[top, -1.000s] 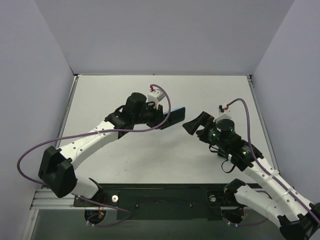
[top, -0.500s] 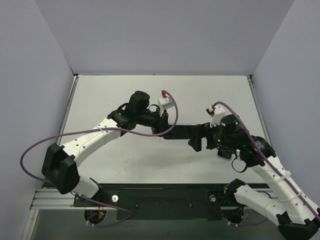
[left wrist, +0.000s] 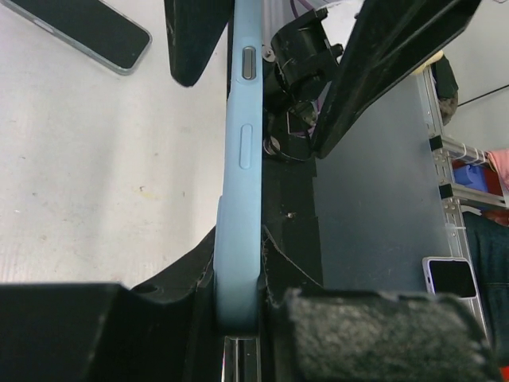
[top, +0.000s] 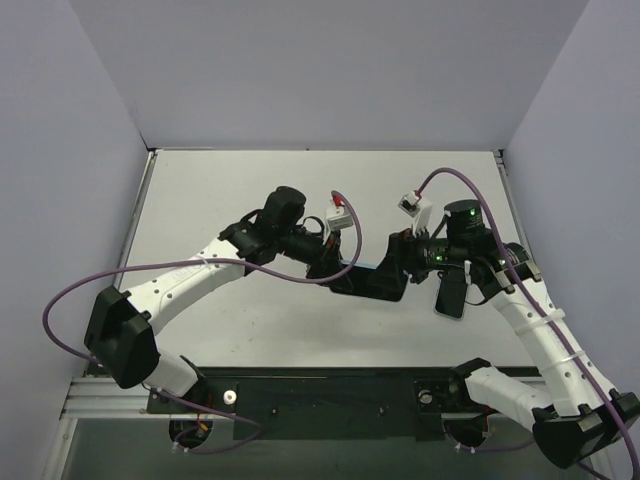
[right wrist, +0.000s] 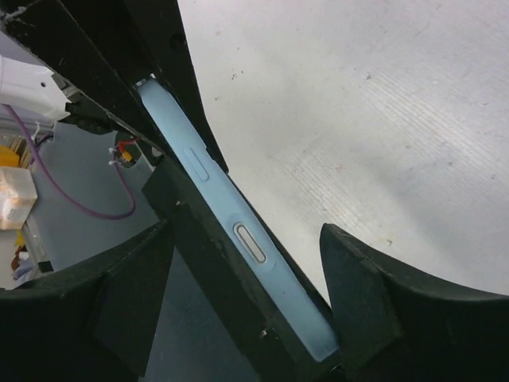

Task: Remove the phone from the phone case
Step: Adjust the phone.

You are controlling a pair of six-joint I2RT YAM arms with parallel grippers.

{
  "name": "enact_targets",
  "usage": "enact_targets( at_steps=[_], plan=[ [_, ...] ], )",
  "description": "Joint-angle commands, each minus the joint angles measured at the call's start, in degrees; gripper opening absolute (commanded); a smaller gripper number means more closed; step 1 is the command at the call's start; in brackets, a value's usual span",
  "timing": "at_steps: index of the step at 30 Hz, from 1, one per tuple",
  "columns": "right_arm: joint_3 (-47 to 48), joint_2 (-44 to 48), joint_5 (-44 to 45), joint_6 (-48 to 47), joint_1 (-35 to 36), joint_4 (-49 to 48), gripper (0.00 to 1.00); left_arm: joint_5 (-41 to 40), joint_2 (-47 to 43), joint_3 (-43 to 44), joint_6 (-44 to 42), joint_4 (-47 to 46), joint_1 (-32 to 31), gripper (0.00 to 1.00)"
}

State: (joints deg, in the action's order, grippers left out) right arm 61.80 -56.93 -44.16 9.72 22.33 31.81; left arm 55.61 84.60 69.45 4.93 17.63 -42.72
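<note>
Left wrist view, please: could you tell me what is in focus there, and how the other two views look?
Left wrist view: the edge of the blue case is sharp, while the near pad of the left gripper is soft. Right wrist view: the table is bright, the fingers of the right gripper nearly black. Top view: even light, faint shadows, nothing blurred.

The blue phone case point(left wrist: 241, 159) stands edge-on, its near end clamped in the jaws of the left gripper point(left wrist: 238, 314). A dark phone point(left wrist: 83, 30) lies apart on the desk point(left wrist: 95, 183).
</note>
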Motion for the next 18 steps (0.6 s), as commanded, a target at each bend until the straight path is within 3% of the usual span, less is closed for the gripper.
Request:
enact_targets(
  at_steps=[1, 4, 7, 12, 14, 18],
  plan=[
    [0.5, -0.7, -7.9, -2.1, 1.3, -1.0, 0.66, 2.7, -2.5, 3.3, -1.8, -1.9, -0.6, 0.0],
    [-1.1, -0.2, -10.8, -2.9, 1.6, -1.0, 0.59, 2.1, -2.9, 3.1, -0.7, -2.9, -0.5, 0.0],
    [-2.1, 0.2, -11.6, -3.6, 1.5, -1.0, 0.46, 3.4, -2.8, 3.3, 0.0, -3.6, -0.6, 0.0],
    [-3.4, -0.6, -17.2, -5.3, 1.7, -0.9, 0.38, 2.9, -3.1, 3.1, 0.4, -3.8, -0.6, 0.0],
    [-3.5, -0.2, -16.9, -5.2, 1.8, -1.8, 0.22, 3.1, -2.9, 3.1, 1.8, -4.8, -0.6, 0.0],
    [-4.2, -0.6, -16.4, -3.5, 2.3, -3.2, 0.03, 3.2, -2.5, 3.6, 3.1, -5.2, -0.3, 0.0]
  ],
)
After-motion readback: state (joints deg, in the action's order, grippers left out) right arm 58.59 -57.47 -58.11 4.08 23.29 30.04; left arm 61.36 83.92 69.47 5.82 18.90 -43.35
